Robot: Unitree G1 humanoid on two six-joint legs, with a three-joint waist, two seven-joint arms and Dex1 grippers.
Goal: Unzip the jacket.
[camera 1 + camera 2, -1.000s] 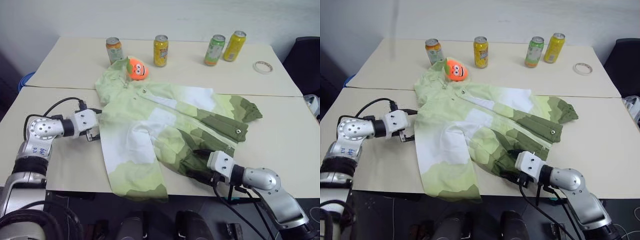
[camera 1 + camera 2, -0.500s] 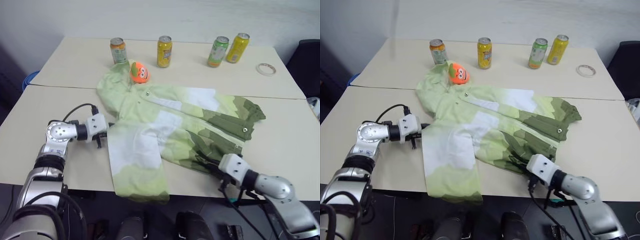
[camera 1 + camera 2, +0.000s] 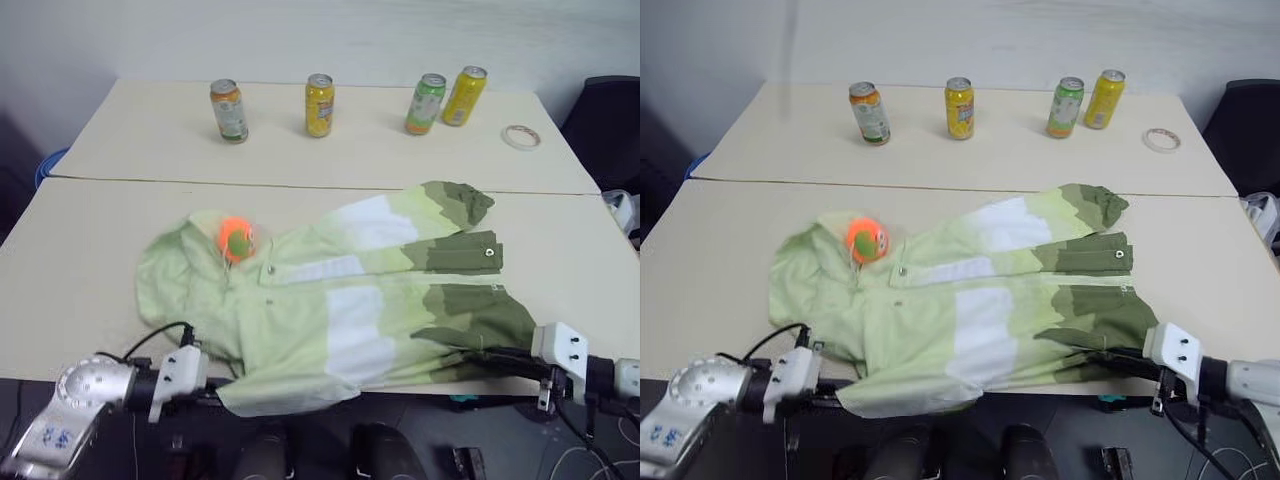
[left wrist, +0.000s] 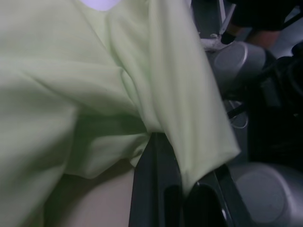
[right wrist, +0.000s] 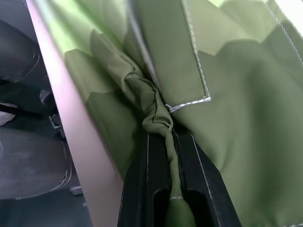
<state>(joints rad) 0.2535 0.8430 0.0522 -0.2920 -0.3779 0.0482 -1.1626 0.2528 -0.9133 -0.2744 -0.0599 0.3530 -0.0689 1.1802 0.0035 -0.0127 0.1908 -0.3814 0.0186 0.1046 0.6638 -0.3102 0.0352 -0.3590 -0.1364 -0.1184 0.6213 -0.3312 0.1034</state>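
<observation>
You have the jacket (image 3: 340, 310) spread flat across the lower middle of the head views, its side running along the near bench (image 3: 90, 260) edge and its collar toward the left of the frame. Both grippers are clamped on that side. The right gripper (image 5: 168, 156) pinches a rolled fold of dark olive cloth between its fingers, just beside a stitched flap edge, at the lower right of the frame. The left gripper (image 4: 177, 182) bites pale lime cloth at the lower left, where a corner of the jacket drapes off the bench.

For this step, keep the two grips taut and level so the front lies straight, and pull evenly rather than in jerks; bunched cloth will hide the closure. The zipper pull itself is hard to make out here, so it may sit under the front flap with the silver snap buttons (image 3: 489, 252).

The orange plush toy (image 3: 235, 240) rests on the collar, and four cans (image 3: 319, 104) and a tape roll (image 3: 519, 136) stand well apart at the upper edge.
</observation>
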